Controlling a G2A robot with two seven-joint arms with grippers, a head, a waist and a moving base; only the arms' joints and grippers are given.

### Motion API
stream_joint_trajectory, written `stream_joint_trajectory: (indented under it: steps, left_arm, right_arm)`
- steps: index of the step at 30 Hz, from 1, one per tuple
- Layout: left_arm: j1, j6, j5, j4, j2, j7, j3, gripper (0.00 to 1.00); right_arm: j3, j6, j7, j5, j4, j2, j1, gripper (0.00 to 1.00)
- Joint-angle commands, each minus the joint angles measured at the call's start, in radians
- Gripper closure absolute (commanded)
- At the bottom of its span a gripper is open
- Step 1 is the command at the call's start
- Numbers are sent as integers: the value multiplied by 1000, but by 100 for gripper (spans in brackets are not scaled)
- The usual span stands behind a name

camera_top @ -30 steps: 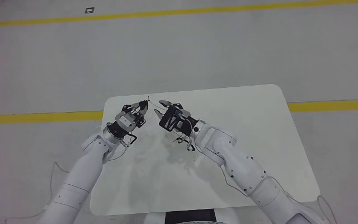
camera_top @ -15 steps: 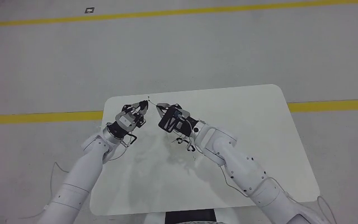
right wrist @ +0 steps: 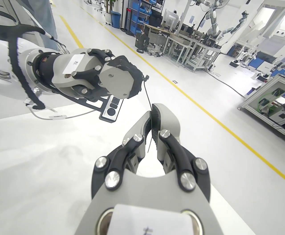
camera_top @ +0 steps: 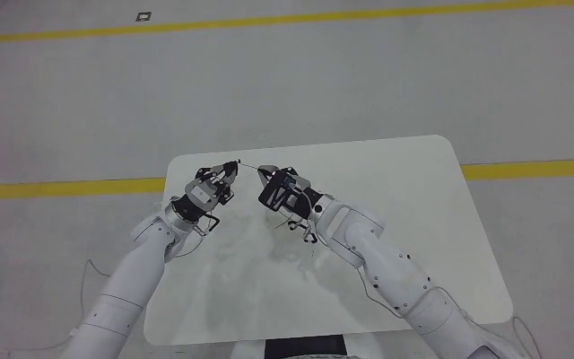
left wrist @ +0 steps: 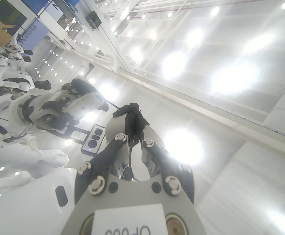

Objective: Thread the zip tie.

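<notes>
Above the far-left corner of the white surface (camera_top: 404, 197), thin black plastic zip tie (right wrist: 147, 94) spanning two tools, left tool (camera_top: 230, 169) clamped shut on its head end, right tool (right wrist: 152, 114) pinched shut on its strap, tools near each other

A white table (camera_top: 404, 179) with rounded corners is standing on a pale grey floor (camera_top: 359, 81). A yellow line (camera_top: 81, 188) is passing under the table, and a second line (camera_top: 269, 21) is running farther beyond it. Past the table, workbenches (right wrist: 184, 53) and a blue bin (right wrist: 115, 19) are standing. Ceiling lamps (left wrist: 233, 76) are glowing above the table.
</notes>
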Motion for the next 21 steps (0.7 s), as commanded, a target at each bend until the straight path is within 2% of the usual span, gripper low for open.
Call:
stream_joint_trajectory:
  steps: [1,15,21]
  left_arm:
    - [0,0,0,0,0,0,0,100]
    - [0,0,0,0,0,0,0,100]
    - [0,0,0,0,0,0,0,100]
  right_arm:
    - [2,10,-3,0,-3,3,-4,100]
    - [35,44,-2,5,-29,18,-55,100]
    - [108,61,7,0,-40,31,-105,100]
